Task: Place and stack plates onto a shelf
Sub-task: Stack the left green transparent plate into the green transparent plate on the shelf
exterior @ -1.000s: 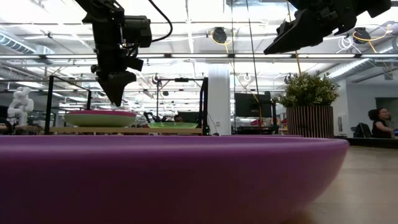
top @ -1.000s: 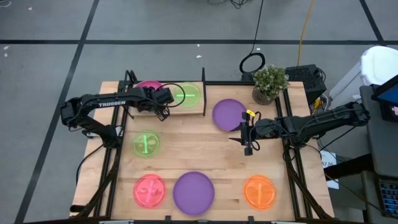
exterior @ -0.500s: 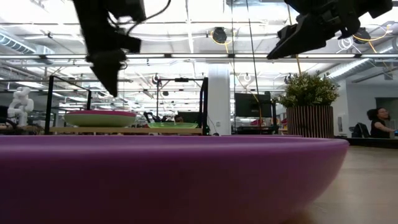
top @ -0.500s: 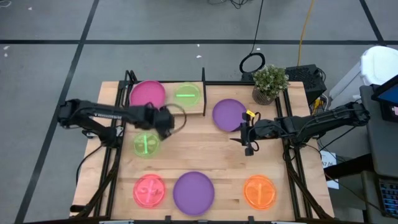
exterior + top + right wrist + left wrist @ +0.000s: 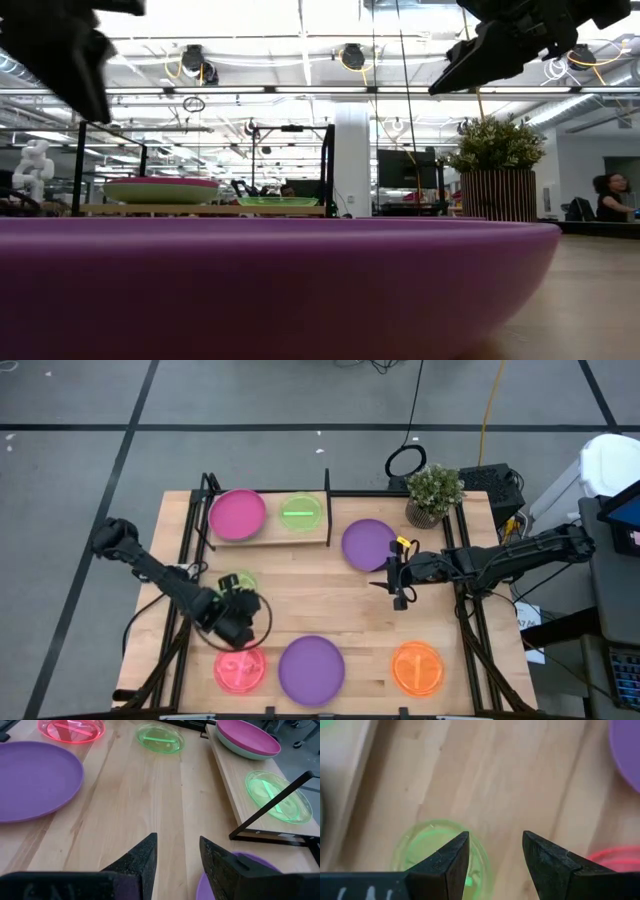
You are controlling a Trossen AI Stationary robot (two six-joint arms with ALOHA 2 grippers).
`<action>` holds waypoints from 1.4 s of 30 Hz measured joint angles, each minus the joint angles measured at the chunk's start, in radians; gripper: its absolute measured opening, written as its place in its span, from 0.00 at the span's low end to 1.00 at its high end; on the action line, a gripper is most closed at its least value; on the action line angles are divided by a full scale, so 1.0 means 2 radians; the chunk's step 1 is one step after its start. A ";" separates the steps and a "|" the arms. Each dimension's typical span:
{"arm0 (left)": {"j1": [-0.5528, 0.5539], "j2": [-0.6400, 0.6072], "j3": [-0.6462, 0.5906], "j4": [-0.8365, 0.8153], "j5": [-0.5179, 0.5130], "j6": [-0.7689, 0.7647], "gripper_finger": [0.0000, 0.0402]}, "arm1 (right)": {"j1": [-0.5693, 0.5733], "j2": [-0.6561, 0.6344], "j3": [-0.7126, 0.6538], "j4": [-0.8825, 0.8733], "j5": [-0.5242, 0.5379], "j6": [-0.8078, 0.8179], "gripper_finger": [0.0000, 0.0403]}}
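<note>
**Three plates on the shelf, five on the bench, both hands empty**

The left hand (image 5: 238, 622) hangs over the near-left part of the bench (image 5: 330, 610), between a small neon green plate (image 5: 240, 582) and a small pink-red plate (image 5: 239, 667). In its wrist view the two dark fingers (image 5: 451, 862) stand apart with bare wood showing between them, so the hand is open and holds nothing; the green plate lies just under the fingertips and the rim of the pink-red one shows at the edge. In the low view the left arm is only a dark shape in the upper corner.

Behind it, along the far-left edge of the bench, stands the shelf (image 5: 262, 540), a light-wood board in a thin black frame. On it a magenta plate (image 5: 237, 514) rests on a mint-green plate (image 5: 235, 749), whose rim shows beneath it in the right wrist view. Beside them on the same board lies a second small neon green plate (image 5: 301, 512), apart from the stack.

At the near edge, in the middle, sits a large purple plate (image 5: 311, 669); it fills the foreground of the low view. A second purple plate (image 5: 369, 544) lies just right of the shelf, near a potted plant (image 5: 433, 492).

The right hand (image 5: 400, 582) hovers beside this second purple plate, above the bench. Its fingers (image 5: 135, 860) are parted around empty air, gripping nothing. A small orange plate (image 5: 417, 667) sits at the near right, well apart from it.
</note>
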 joint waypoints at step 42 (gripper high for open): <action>-0.039 0.000 -0.205 0.158 0.038 -0.082 0.25 | 0.000 0.000 0.000 0.001 0.000 -0.002 0.32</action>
